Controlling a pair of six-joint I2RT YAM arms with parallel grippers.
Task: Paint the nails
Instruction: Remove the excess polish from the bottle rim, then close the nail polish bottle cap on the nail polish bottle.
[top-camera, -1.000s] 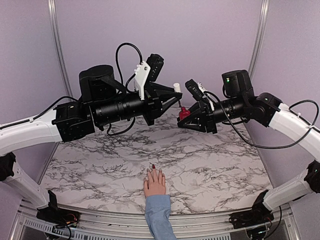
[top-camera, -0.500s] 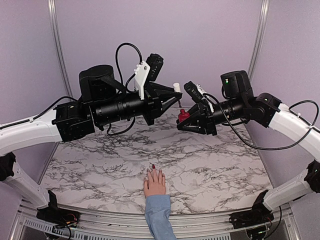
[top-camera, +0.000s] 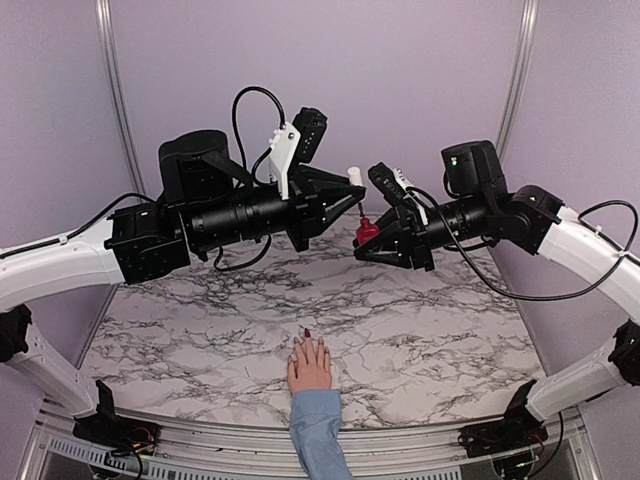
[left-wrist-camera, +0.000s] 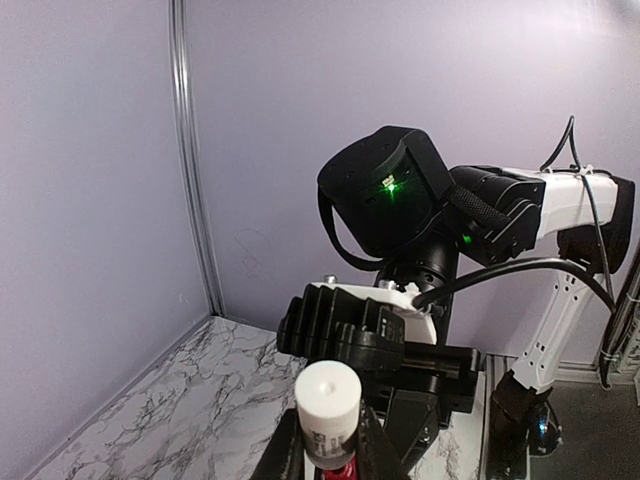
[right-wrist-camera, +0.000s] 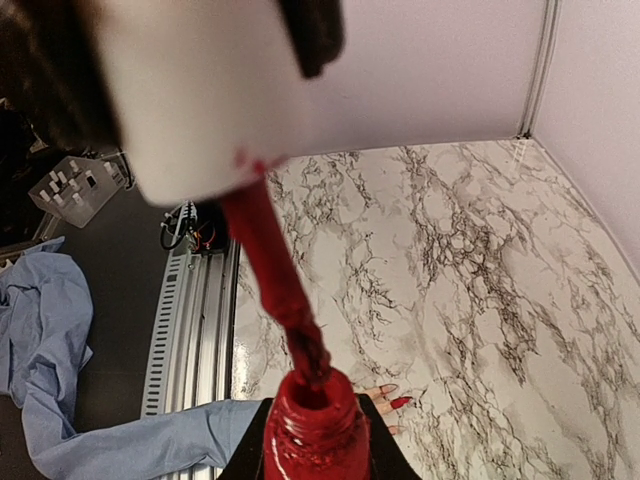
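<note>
A pale pink hand (top-camera: 310, 365) in a light blue sleeve (top-camera: 318, 435) lies flat near the table's front edge. One of its nails (top-camera: 307, 332) is dark red, and in the right wrist view that nail (right-wrist-camera: 400, 402) shows beside a paler one. High above the table, my left gripper (top-camera: 352, 190) is shut on the white cap (left-wrist-camera: 328, 395). The cap's red brush stem (right-wrist-camera: 275, 270) reaches down into the neck of the dark red polish bottle (right-wrist-camera: 315, 430). My right gripper (top-camera: 368, 238) is shut on that bottle (top-camera: 368, 230).
The marble table (top-camera: 420, 310) spreads under both arms. Purple walls with metal corner posts (top-camera: 112, 90) close the back and sides. A metal rail (right-wrist-camera: 175, 320) and loose blue cloth (right-wrist-camera: 40, 330) lie beyond the near edge.
My right arm has barely moved with the bottle. The left arm and the hand have stayed still.
</note>
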